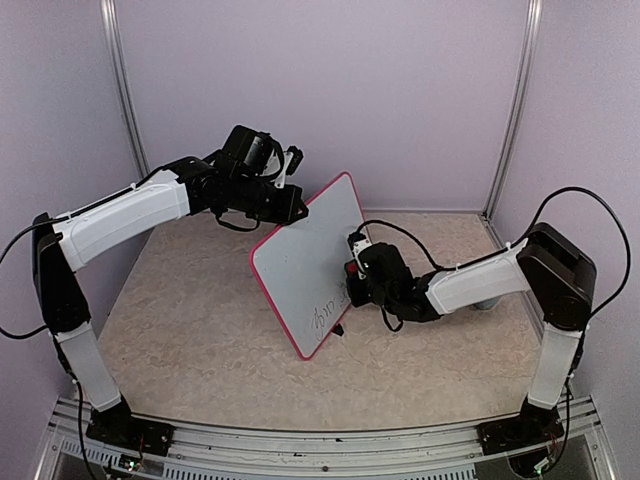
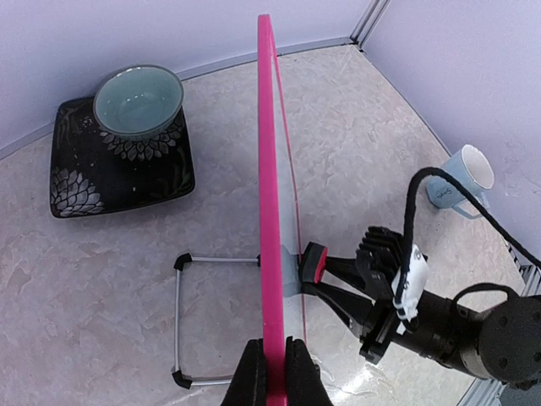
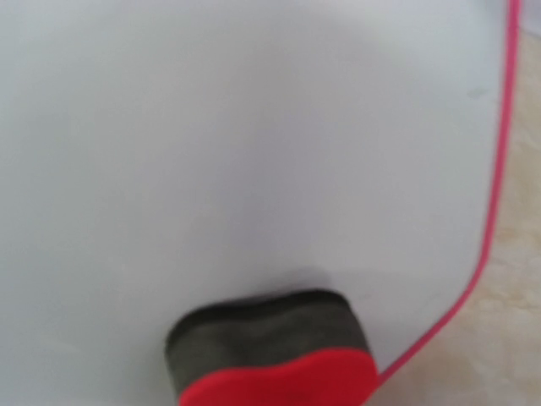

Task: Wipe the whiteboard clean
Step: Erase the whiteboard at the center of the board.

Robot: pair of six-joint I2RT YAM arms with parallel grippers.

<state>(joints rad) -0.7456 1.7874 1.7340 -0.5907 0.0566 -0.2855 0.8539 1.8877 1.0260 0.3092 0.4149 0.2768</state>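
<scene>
Left fingers (image 2: 245, 379) pinch the top rim of the whiteboard (image 1: 300, 255), bracing it on edge so right fingers (image 2: 338, 300), clamped on the red eraser (image 2: 314, 262), can press against its face.

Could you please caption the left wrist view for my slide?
Left gripper clamps the whiteboard by its pink edge; right gripper holds a red eraser against its face.

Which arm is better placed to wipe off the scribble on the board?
Right: the right claw holds the eraser on the board; the left claw only clamps its edge.
</scene>
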